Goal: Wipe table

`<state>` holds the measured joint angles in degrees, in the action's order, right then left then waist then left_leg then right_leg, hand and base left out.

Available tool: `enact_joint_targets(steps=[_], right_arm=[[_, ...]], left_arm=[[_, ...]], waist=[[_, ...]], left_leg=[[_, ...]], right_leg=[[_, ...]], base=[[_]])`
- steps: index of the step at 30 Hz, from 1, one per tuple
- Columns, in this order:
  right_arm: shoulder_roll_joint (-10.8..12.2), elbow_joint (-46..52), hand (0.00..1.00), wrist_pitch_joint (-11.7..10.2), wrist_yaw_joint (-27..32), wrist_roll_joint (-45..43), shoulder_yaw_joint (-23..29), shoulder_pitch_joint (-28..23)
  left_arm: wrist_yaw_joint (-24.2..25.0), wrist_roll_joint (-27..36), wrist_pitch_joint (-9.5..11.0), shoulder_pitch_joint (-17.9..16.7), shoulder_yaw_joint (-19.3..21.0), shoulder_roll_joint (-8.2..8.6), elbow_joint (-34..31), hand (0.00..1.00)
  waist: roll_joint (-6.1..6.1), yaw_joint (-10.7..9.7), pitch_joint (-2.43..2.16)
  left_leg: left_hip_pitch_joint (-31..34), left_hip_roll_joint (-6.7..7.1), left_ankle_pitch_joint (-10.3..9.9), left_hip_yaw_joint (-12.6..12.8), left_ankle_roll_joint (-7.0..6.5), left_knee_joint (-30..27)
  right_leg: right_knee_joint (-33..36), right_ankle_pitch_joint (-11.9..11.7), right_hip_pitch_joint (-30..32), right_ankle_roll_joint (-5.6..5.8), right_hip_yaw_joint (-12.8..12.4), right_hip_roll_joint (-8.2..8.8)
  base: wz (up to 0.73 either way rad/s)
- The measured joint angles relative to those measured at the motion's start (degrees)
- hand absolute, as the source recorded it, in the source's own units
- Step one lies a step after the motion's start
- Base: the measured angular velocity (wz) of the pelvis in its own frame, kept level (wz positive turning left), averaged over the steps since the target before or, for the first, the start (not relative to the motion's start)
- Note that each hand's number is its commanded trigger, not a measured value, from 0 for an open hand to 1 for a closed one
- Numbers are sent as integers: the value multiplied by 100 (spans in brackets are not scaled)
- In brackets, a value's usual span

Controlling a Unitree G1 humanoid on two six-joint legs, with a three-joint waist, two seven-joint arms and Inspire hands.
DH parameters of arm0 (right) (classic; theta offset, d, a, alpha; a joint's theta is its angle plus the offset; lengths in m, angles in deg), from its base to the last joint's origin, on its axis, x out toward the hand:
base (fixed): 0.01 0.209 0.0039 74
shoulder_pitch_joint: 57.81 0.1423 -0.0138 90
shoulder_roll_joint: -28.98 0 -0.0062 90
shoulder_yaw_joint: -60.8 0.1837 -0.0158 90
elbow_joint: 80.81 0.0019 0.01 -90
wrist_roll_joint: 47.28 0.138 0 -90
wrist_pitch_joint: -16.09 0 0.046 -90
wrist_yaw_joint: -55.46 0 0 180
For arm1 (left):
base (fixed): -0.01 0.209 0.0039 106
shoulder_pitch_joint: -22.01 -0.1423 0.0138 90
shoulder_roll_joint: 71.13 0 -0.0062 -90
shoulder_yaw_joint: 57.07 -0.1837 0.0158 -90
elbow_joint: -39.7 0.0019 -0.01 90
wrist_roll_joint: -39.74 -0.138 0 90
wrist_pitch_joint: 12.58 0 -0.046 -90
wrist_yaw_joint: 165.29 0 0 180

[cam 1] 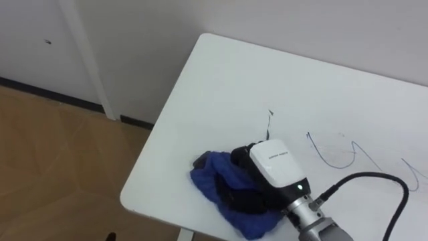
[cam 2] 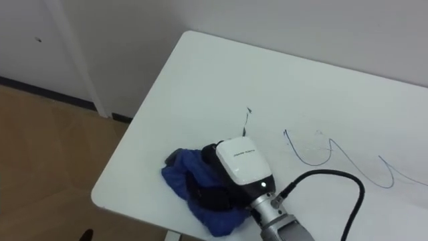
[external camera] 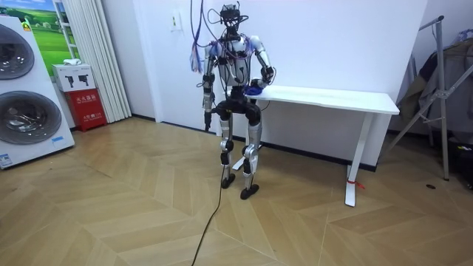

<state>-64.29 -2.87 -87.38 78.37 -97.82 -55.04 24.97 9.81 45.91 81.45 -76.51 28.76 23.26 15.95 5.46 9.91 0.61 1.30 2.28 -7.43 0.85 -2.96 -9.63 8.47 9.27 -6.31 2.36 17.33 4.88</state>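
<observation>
Closest to me, my right robot hand [cam 1: 274,167] lies on the blue cloth [cam 1: 214,177], its dark fingers [cam 1: 242,198] curled into the folds; I judge that is so it can drag the cloth without slipping. Crumpled and bunched, the cloth sits near the white surface's [cam 1: 221,87] front left corner. Blue pen marks [cam 1: 334,164] lie to its right, unwiped. My left robot hand [external camera: 208,113] hangs at the robot's side.
</observation>
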Motion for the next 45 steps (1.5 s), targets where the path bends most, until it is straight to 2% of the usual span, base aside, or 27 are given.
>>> enact_joint_targets(steps=[2, 4, 5, 6, 7, 8, 10, 13, 17, 20, 22, 24, 27, 30, 32, 37, 40, 42, 45], right_arm=[[118, -239, 100, 92, -47, 254, 38, 226], [279, -603, 100, 308, -114, 490, 124, 699], [311, -702, 100, 371, -137, 635, 143, 861], [360, -947, 100, 481, -190, 887, 193, 1239], [365, -1310, 100, 505, -194, 1008, 267, 1678], [366, -1541, 100, 530, -194, 1042, 312, 1899], [364, -2445, 100, 643, -195, 1246, 691, 2615], [266, -3216, 100, 739, -160, 1747, 1208, 2971], [-50, -3845, 100, 823, 40, 1998, 1459, 2973], [-237, -4371, 100, 755, 68, 2133, 1829, 2977], [-446, -4540, 100, 712, 79, 2190, 2027, 2978], [-570, -4783, 100, 704, 165, 2339, 2095, 2977], [-665, -4931, 100, 700, 269, 2256, 2220, 2948], [-778, -5031, 100, 704, 390, 2011, 2340, 2929], [-824, -5024, 100, 702, 467, 1804, 2480, 2871], [-861, -4893, 100, 735, 720, 1538, 2503, 2442], [-830, -4488, 100, 798, 793, 1499, 2477, 2162], [-769, -4286, 100, 860, 814, 1357, 2468, 2106], [-705, -3900, 100, 1050, 810, 1061, 2126, 2065]], left_arm=[[-11, 27, -23, -3, 36, 47, 1, 0], [-65, 84, -122, 1, 219, 200, 2, 0], [-65, 139, -138, -1, 219, 218, -17, 0], [-65, 276, -172, -11, 216, 237, -94, 0], [-64, 339, -203, -19, 230, 241, -157, 0], [-64, 339, -218, -23, 237, 239, -191, 0], [-56, 323, -251, -98, 286, 250, -366, 0], [-33, 332, -267, -275, 414, 254, -507, 0], [72, 328, -404, -437, 415, 178, -497, 0], [174, 312, -419, -476, 517, 144, -492, 0], [257, 312, -414, -486, 634, 101, -506, 0], [319, 315, -409, -475, 632, 26, -525, 0], [323, 323, -399, -493, 632, -105, -555, 0], [323, 325, -347, -504, 638, -161, -564, 0], [324, 325, -322, -512, 665, -164, -562, 0], [334, 334, -312, -605, 745, -164, -584, 0], [334, 330, -312, -556, 745, -158, -584, 0], [329, 326, -312, -510, 741, -140, -583, 0], [305, 332, -316, -421, 720, -91, -559, 0]], waist=[[-34, 1, 11], [-100, 57, 37], [-109, 80, 34], [-120, 142, 42], [-143, 181, 51], [-145, 182, 52], [-149, 296, 52], [-118, 340, 31], [-110, 277, 26], [-105, 228, 25], [-98, 118, 20], [-97, 97, 20], [-102, -60, 17], [-106, -201, 13], [-101, -252, 9], [-122, -335, -92], [-157, -305, -85], [-200, -262, -58], [-231, -156, -44]], left_leg=[[-15, 5, 0, -15, -1, -19], [-5, 11, -1, -15, -2, -70], [18, 3, -2, -8, -3, -73], [45, -18, -2, 23, -2, -93], [99, -31, -2, 20, 0, -126], [108, -34, 0, 15, 4, -134], [124, -32, 10, -36, 15, -156], [122, -16, 11, -135, 16, -176], [119, 44, 11, -267, 14, -178], [131, 56, 3, -292, 4, -166], [200, 66, 3, -315, 3, -175], [212, 63, 3, -284, 3, -176], [214, 53, 3, -254, 3, -175], [247, 53, 3, -242, 3, -177], [261, 49, 4, -237, 2, -178], [183, 30, 3, -105, 1, -184], [180, 21, 3, -26, 2, -202], [152, 28, 4, -17, 1, -202], [103, 6, 3, 55, -1, -160]], right_leg=[[-19, 0, -26, 0, 2, 0], [-69, 0, -38, 0, 3, -1], [-60, 1, -12, -1, -6, -5], [-48, 1, 31, -3, -6, -14], [-37, 0, 60, -4, 16, -24], [-33, -1, 72, -6, 17, -27], [-34, -7, 72, -14, 68, -34], [-33, -6, 13, -14, 233, -28], [-52, -3, -54, -8, 402, 7], [-52, -3, -47, -8, 388, 17], [-45, -3, -1, -8, 393, 16], [-47, -3, 20, -8, 385, 16], [-41, -3, 29, -8, 380, 15], [-24, -3, 49, -8, 368, 16], [-17, -3, 77, -7, 348, 16], [24, -3, 45, -7, 333, 21], [22, -2, 54, -7, 301, 19], [22, -2, 47, -7, 253, 16], [27, -2, 34, -8, 165, 3]], base=[[4], [0], [-7], [-4], [0], [6], [11], [24], [19], [8], [10], [-5], [-7], [-5], [-5], [-8], [-13], [-18], [-20]])
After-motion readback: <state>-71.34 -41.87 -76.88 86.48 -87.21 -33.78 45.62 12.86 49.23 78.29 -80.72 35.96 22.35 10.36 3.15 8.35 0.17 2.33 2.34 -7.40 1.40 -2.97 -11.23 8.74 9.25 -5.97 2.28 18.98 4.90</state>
